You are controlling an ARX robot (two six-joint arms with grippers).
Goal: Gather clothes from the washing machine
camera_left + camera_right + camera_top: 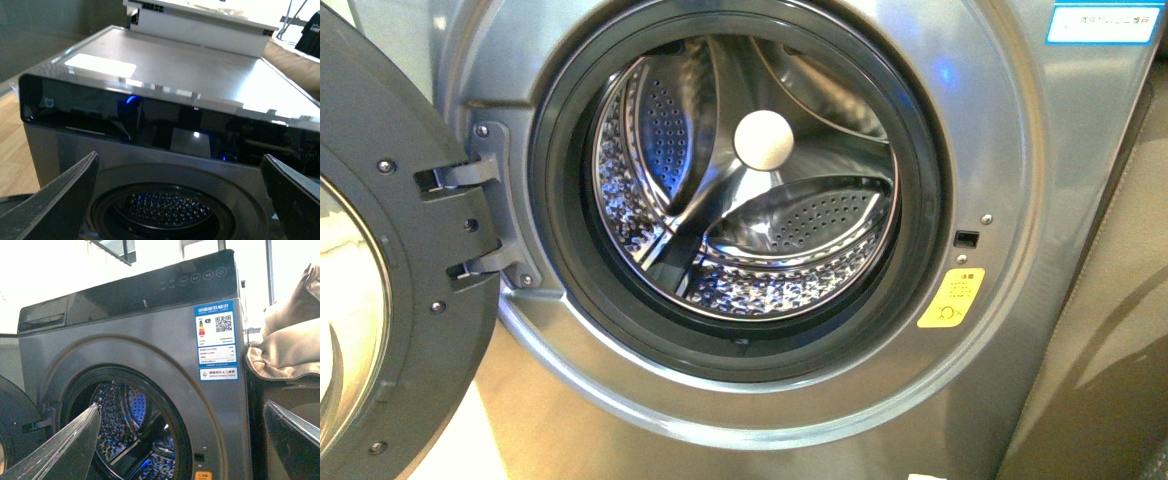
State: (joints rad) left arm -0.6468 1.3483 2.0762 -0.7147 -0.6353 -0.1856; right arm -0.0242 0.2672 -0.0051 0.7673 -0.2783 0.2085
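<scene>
The grey washing machine [1000,150] fills the front view with its round door [390,250] swung open to the left. Its perforated steel drum [750,260] with the white hub [762,140] shows only bare metal. A black garment is in view on the beige seat beyond the machine. Neither gripper appears in the front view. My left gripper [179,155] is open and empty, raised near the machine's black control panel [150,120], above the drum mouth [165,210]. My right gripper [181,404] is open and empty too, in front of the washing machine [150,335] and a little apart from it.
The open door juts out on the left of the drum mouth. A yellow sticker [951,298] sits right of the opening. Beige cushions [290,350] lie right of the machine, a white unit [200,25] stands behind it, and wooden floor [12,145] shows beside it.
</scene>
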